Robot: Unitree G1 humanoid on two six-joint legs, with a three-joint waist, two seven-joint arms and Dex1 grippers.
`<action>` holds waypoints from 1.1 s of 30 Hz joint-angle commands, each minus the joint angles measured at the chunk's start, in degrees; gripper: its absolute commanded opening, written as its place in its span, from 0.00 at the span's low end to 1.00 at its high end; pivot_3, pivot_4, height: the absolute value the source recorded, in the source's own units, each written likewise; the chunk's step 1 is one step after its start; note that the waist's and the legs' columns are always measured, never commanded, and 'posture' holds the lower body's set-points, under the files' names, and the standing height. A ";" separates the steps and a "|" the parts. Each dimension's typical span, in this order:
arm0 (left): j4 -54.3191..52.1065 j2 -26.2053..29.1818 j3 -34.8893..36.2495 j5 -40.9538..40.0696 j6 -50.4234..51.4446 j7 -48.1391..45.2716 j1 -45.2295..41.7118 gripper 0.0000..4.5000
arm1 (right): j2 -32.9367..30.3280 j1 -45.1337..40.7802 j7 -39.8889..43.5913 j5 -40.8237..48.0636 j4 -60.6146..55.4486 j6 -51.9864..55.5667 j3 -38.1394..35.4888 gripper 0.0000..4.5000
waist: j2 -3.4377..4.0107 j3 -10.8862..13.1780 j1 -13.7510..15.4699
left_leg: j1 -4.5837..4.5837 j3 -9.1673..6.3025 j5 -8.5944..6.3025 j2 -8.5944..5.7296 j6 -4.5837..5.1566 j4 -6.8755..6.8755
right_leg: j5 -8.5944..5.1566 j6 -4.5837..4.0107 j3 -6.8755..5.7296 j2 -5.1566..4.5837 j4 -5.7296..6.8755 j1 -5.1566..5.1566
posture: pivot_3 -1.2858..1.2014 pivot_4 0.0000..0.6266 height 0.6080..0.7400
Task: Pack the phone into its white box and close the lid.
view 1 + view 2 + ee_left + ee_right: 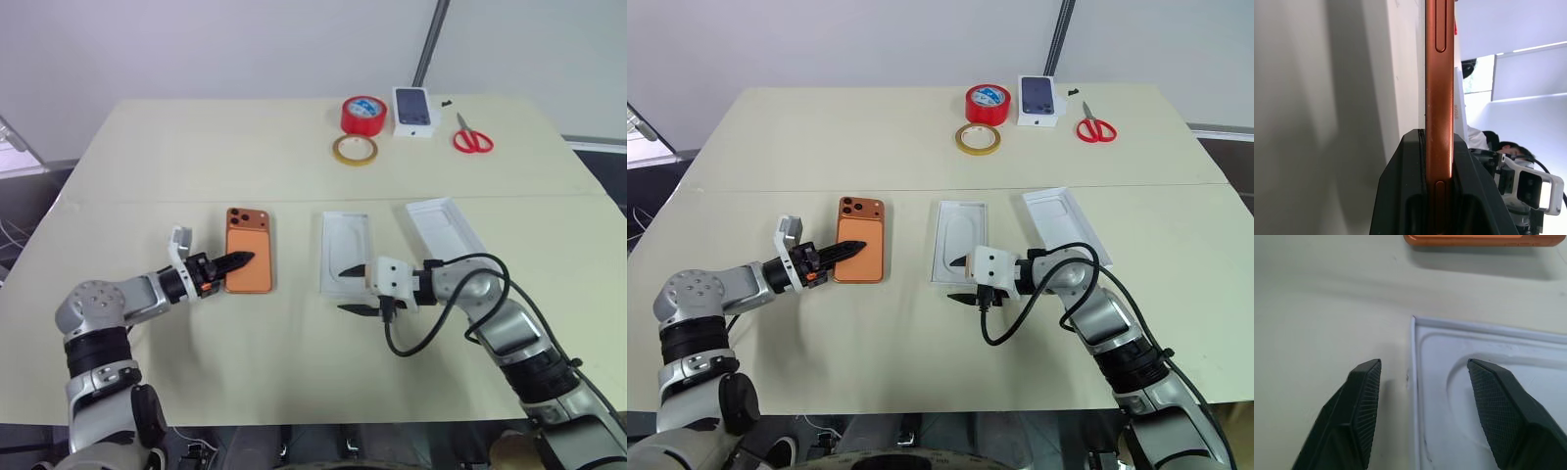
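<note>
The orange phone (251, 266) is held back up just above the table, left of centre, its dark lenses at the far end. My left gripper (240, 260) is shut on the phone's left edge; the left wrist view has that orange edge (1440, 98) clamped between the two black fingers. To its right lies the open white box (345, 245) with an oval recess. My right gripper (358, 291) is open at the box's near corner, its fingers (1359, 396) either side of the rim. The lid (446, 227), a white tray, lies open side up further right.
At the far edge stand a red tape roll (363, 115), a yellowish tape ring (354, 149), a small white box printed with a dark phone (414, 111) and red scissors (472, 137). The right arm's black cable loops over the table near the lid.
</note>
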 commanded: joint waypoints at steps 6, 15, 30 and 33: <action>-4.11 -1.03 0.44 -3.35 1.21 0.86 -0.53 0.00 | -0.04 0.62 -0.35 2.40 -2.41 0.92 -1.28 0.13 | -0.01 0.01 -0.12 | 0.00 0.00 0.00 0.00 0.00 0.00 | 0.00 0.00 0.00 0.01 0.01 0.00 | 0.52 0.24 1.00; -4.64 -1.70 0.80 -4.56 2.01 2.37 -0.82 0.00 | 0.01 0.66 -0.59 0.86 -1.36 0.04 0.34 0.13 | -0.01 0.01 -0.04 | 0.00 0.00 0.02 0.00 -0.03 0.01 | 0.00 0.00 0.00 0.01 0.01 0.00 | 0.52 0.24 1.00; -8.24 -2.68 1.13 -7.02 2.39 4.31 -0.38 0.00 | 0.66 2.80 -0.06 3.51 -10.85 7.76 1.83 0.01 | -0.01 0.01 -0.11 | 0.01 0.00 0.04 0.00 -0.06 0.02 | 0.00 0.00 0.00 0.02 0.02 0.01 | 0.52 0.24 1.00; -6.89 -3.67 1.64 -7.68 3.07 5.39 -2.12 0.00 | 1.91 2.64 -1.39 2.66 -12.70 9.58 3.60 0.01 | -0.02 0.00 0.00 | 0.01 -0.01 0.04 0.00 -0.06 0.03 | 0.00 0.00 0.00 0.02 0.03 0.01 | 0.52 0.24 1.00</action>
